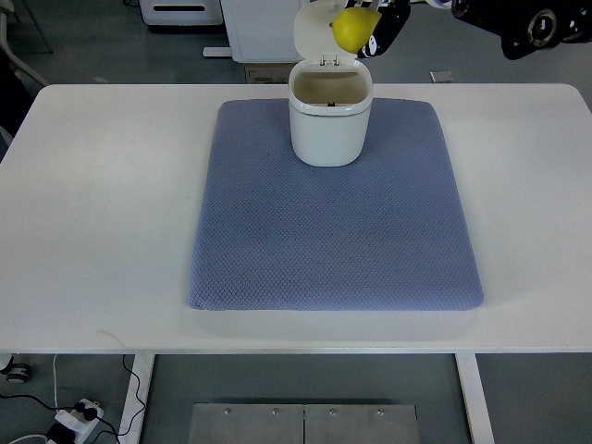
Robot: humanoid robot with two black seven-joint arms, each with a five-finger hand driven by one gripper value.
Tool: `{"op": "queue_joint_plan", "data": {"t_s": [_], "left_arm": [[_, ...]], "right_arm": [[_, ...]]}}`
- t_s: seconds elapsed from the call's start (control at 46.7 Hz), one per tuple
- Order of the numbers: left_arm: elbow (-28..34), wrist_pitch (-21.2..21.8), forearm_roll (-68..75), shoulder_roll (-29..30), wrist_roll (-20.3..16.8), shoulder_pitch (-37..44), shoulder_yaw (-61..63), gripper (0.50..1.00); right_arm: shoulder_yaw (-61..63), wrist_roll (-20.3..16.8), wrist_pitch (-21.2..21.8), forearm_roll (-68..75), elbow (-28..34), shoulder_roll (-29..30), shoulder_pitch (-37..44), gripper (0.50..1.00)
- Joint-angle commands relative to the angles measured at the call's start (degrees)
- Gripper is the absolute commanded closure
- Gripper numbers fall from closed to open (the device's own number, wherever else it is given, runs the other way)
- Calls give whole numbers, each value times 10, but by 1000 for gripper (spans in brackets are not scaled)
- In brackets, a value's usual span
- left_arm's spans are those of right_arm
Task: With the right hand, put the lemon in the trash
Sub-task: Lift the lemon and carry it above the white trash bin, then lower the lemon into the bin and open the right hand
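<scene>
- Right hand closed around lemon, held above the open trash can.
- Trash can on blue mat, far edge, on white surface.

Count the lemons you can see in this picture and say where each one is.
1. The lemon is held in the right hand, above the open bin at the far edge of the blue mat. Any inside the bin would be hidden.
</scene>
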Motion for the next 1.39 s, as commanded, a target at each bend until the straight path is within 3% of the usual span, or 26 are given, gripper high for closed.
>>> {"op": "queue_joint_plan", "data": {"t_s": [0.0,0.449,1.37], "left_arm": [[0,0,0,0,0,0,0,500],[0,0,0,0,0,0,0,500],[0,0,0,0,0,0,0,500]], "right_arm": [[1,-2,0,2,-20,15,-6,1000],[19,-14,-5,2,-76,29,-53,1000],[64,-13,-10,-2,-102,29,-119,1000]]}}
